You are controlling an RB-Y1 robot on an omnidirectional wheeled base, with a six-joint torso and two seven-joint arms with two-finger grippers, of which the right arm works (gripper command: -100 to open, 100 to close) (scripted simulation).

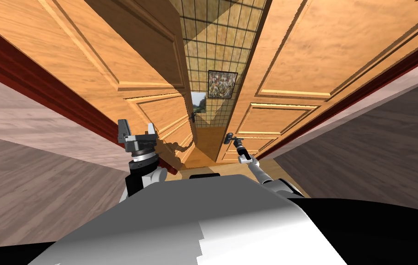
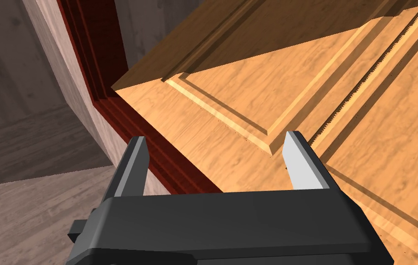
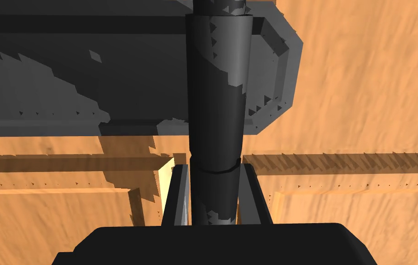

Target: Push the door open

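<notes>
orange panelled wood lay right behind my right gripper: the right door leaf; the gripper's fingers were clenched on the dark handle, which ran on ahead of them to a grey plate on the wood; my left gripper hung released, fingers apart, close before the left door leaf, the dark red frame just beside it.
</notes>
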